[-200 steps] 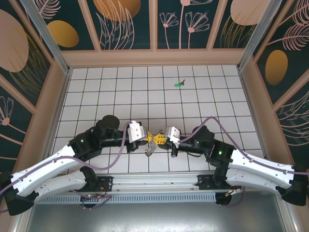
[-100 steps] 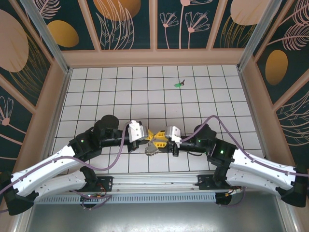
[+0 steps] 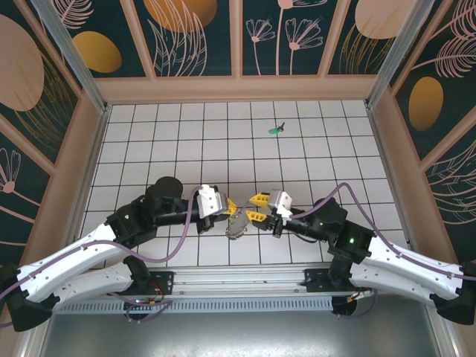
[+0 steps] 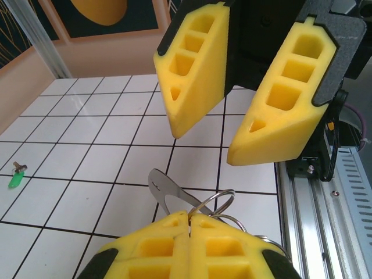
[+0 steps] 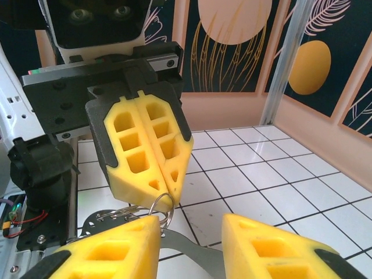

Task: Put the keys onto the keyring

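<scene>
Keyring (image 3: 236, 224) is in my left gripper (image 5: 165, 186), jaws clenched on one wire loop. The other loops and a flat metal tab (image 4: 163, 187) hang below the fingertips, well above the tiled floor (image 3: 149, 134), not touching it. Right gripper (image 4: 204, 145) sits at 3 o'clock of the left one, nearly tip to tip. Its jaws are released: yellow fingers spread, nothing between them, clear of the ring. Green key (image 3: 276, 129) lies alone on the tiles at about 1 o'clock from both grippers, well apart, on the far side.

Bright even light, soft shadows, blurred foreground
</scene>
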{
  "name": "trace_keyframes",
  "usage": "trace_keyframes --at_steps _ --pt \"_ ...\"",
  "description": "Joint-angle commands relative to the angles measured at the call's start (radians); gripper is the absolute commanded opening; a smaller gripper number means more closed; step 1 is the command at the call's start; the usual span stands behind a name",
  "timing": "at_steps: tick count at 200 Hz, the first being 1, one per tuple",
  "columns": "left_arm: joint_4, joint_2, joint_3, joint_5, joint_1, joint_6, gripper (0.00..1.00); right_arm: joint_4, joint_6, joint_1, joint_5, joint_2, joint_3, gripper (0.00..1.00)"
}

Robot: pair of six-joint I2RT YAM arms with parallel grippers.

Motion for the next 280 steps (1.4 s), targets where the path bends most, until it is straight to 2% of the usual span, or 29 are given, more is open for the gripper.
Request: trace_keyframes --at_steps 1,31,70,124,217,280 --pt "0.065 -0.012 -0.008 -0.02 -0.004 -0.001 0.0 0.037 0.02 0.021 0.017 0.001 -0.014 0.34" --pt "0.07 -0.004 -0.012 -0.06 -0.004 -0.011 0.0 0.04 0.016 0.054 0.06 0.009 -0.016 0.36" --pt "0.08 0.003 -0.015 -0.119 -0.004 -0.043 0.0 0.069 -0.008 0.115 0.236 0.036 -0.023 0.36" --pt "0.087 -0.019 -0.033 -0.078 -0.004 -0.049 0.0 0.101 -0.037 0.117 0.247 0.123 -0.008 0.36" --pt "0.081 -0.025 -0.037 -0.054 -0.004 -0.053 0.0 0.103 -0.063 0.115 0.396 0.171 0.027 0.2" --pt "0.083 -0.025 -0.045 -0.067 -0.003 -0.057 0.0 0.139 -0.071 0.114 0.38 0.161 0.013 0.04"
